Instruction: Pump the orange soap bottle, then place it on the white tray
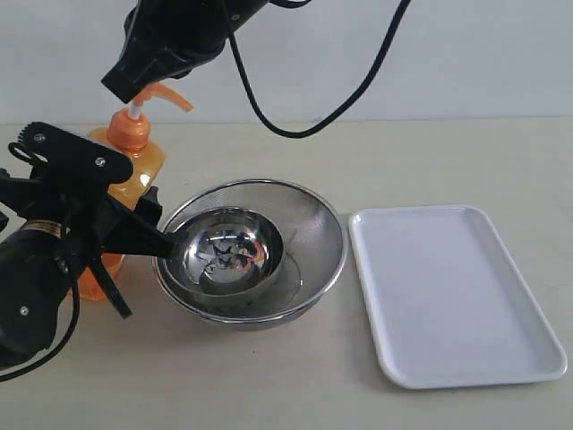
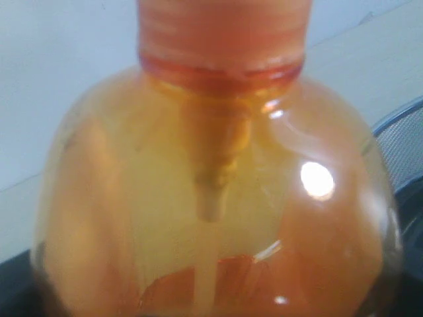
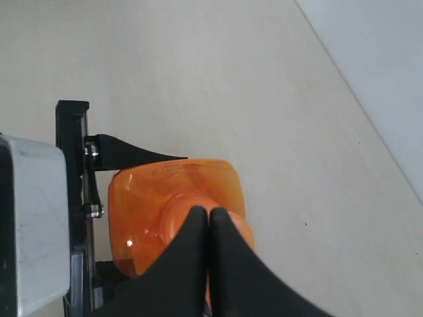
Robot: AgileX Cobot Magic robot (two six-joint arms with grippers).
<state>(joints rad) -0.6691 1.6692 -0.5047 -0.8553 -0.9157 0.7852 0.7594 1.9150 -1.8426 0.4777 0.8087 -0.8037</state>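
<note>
**A:** Where is everything?

**B:** The orange soap bottle is held tilted over the bench, just beside the steel bowl and well apart from the white tray. The left pincer is clamped round its body. The right pincer has its fingers pressed together, empty, right over the pump head.

**A:** What worries you?

**B:** Closed tips make a narrow contact. Pressed off-centre, they likely slide off the head or tilt the bottle in the left grip. If the bottle twists, soap probably misses the bowl. On the carry, the bottle could clip the bowl's rim.
</note>
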